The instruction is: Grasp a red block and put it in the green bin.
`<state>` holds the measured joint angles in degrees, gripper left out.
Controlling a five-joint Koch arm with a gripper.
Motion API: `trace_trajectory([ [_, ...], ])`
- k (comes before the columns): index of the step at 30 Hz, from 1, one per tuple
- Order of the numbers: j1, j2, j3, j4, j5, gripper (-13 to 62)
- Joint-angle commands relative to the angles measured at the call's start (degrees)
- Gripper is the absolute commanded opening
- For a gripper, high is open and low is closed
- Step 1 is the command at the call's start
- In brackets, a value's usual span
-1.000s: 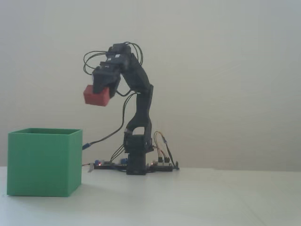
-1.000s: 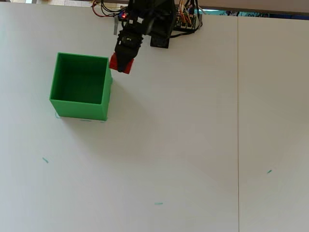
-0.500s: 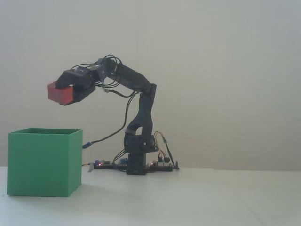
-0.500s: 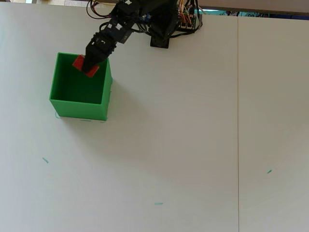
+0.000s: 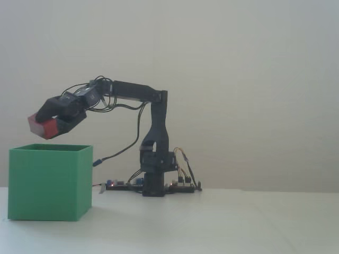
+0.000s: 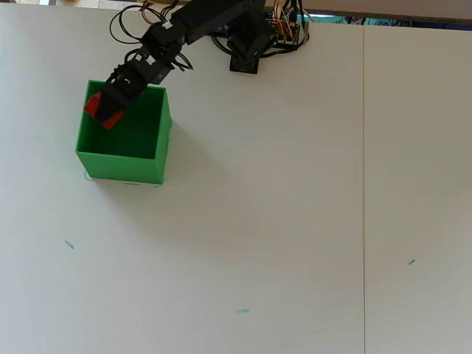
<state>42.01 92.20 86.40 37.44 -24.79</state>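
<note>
Black arm [image 5: 153, 114], boxy servo-block joints, slim flat links, loose black cables [image 5: 108, 95] looping along upper link, black base [image 5: 154, 182], flat board with small lit LEDs and coloured jumper wires [image 5: 184, 168] beside base, black gripper [image 5: 46, 123].

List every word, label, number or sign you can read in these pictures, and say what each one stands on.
None can be read.
Green bin: plain walls, no print.
Red block, held in the end effector: plain faces.
Arm and the circuit boards at its base: any markings are too small and blurred to read.
Table: only small teal marks, not letters.
</note>
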Motion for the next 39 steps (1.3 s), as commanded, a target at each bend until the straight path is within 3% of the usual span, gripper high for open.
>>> trace_trajectory([
  [1, 0.0, 1.2, -1.8, -5.7, -0.4, 29.6],
  [2, 0.1, 1.2, -1.9, -5.9, -0.4, 33.4],
  [18, -0.4, 3.9, -1.9, -11.9, -0.3, 32.9],
  [26, -10.5, 13.8, -1.8, -12.0, 2.2, 32.8],
  [39, -28.5, 31.6, -1.2, 3.7, 20.8, 31.0],
])
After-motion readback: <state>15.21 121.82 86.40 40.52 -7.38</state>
